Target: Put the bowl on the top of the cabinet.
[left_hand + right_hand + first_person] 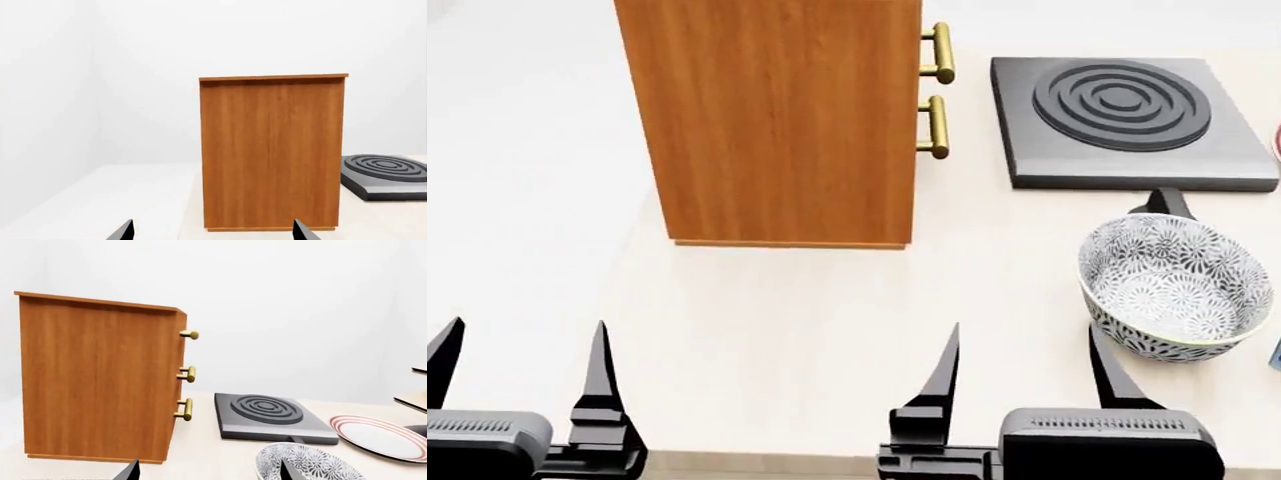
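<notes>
The bowl [1177, 285], deep and white with a dense grey leaf pattern, stands upright on the pale table at the right of the head view; its rim also shows in the right wrist view as the bowl [313, 463]. The cabinet [777, 115], reddish-brown wood grain with brass handles [936, 90] on its right side, stands at the back centre, its top out of the head view. The cabinet's lighter top edge [273, 77] shows in the left wrist view. My right gripper [1024, 372] is open, its right finger just in front of the bowl. My left gripper [521, 362] is open and holds nothing.
A dark grey hob [1128, 120] with concentric rings lies behind the bowl, right of the cabinet. A red-ringed white plate [377, 436] lies right of the hob. A pale wooden rack's edge [415, 400] shows at far right. White walls stand behind the table [787, 330].
</notes>
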